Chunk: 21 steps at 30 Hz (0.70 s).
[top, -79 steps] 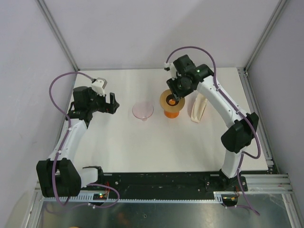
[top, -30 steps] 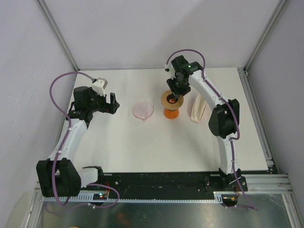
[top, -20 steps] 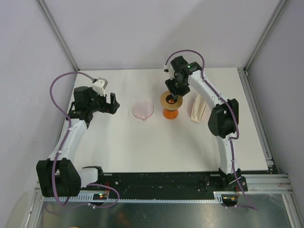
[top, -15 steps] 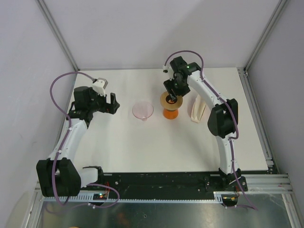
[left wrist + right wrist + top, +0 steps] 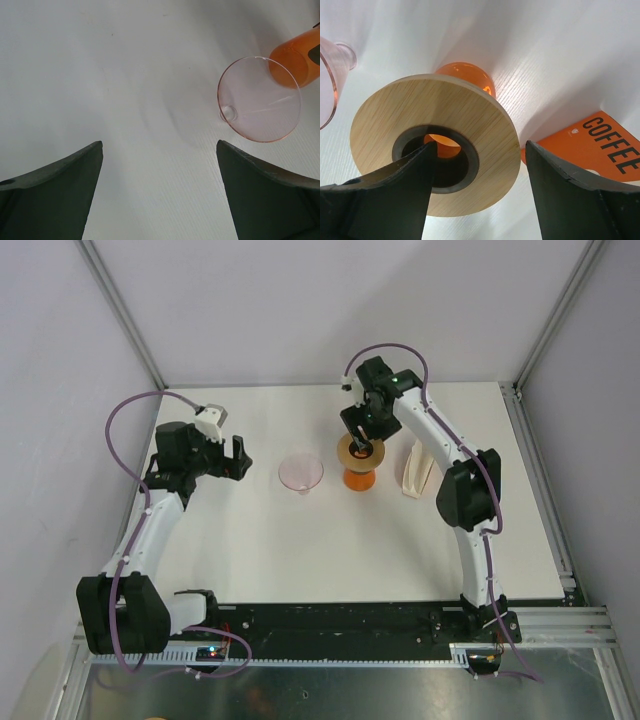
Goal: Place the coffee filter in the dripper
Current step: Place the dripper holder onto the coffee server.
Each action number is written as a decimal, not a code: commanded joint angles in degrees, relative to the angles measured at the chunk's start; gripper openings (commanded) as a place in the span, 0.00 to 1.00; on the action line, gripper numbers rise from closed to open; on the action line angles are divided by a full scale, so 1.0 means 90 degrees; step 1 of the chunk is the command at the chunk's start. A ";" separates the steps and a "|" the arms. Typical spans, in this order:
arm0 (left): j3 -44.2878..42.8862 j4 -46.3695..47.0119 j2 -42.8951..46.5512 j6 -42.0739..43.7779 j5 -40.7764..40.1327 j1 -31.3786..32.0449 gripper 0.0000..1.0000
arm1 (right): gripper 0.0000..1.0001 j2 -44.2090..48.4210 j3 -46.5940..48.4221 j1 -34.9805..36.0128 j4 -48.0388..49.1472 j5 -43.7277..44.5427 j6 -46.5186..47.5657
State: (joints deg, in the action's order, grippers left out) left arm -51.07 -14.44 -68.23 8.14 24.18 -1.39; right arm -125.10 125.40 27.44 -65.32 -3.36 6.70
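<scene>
Open worktop [image 5: 300, 550] spans the top view's lower half; mid-frame, dripper [image 5: 301, 472], orange beaker [image 5: 360, 479] and filter pack [image 5: 418, 468] stand in 1 close row.

You can read 1 word, COFFEE, in big black letters. It stands on the orange label [image 5: 580, 150] of the filter pack, just to the right of your right claw [image 5: 480, 150].

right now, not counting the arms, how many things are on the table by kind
pinkish funnel dripper: 1
orange glass beaker: 1
wooden ring on the beaker: 1
cream filter pack: 1
total: 4
</scene>
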 commanded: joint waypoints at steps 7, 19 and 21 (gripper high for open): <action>-0.0049 0.0017 0.0058 0.0173 -0.0029 0.0058 1.00 | 0.76 0.0671 0.0307 0.0064 -0.0224 0.0619 0.0118; -0.0705 -0.0187 -0.0453 0.0490 -0.0974 0.1538 0.98 | 0.81 0.1705 0.0028 0.0464 0.0281 0.1197 0.0077; -0.0916 -0.0286 -0.0739 0.0401 -0.1182 0.1701 0.96 | 0.82 0.1886 -0.0207 0.0586 0.0475 0.1409 0.0110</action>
State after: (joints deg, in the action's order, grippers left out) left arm -54.02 -16.03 -70.94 11.05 19.29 11.49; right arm -113.10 125.25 30.46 -64.75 5.26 6.74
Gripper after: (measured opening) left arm 0.980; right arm 0.811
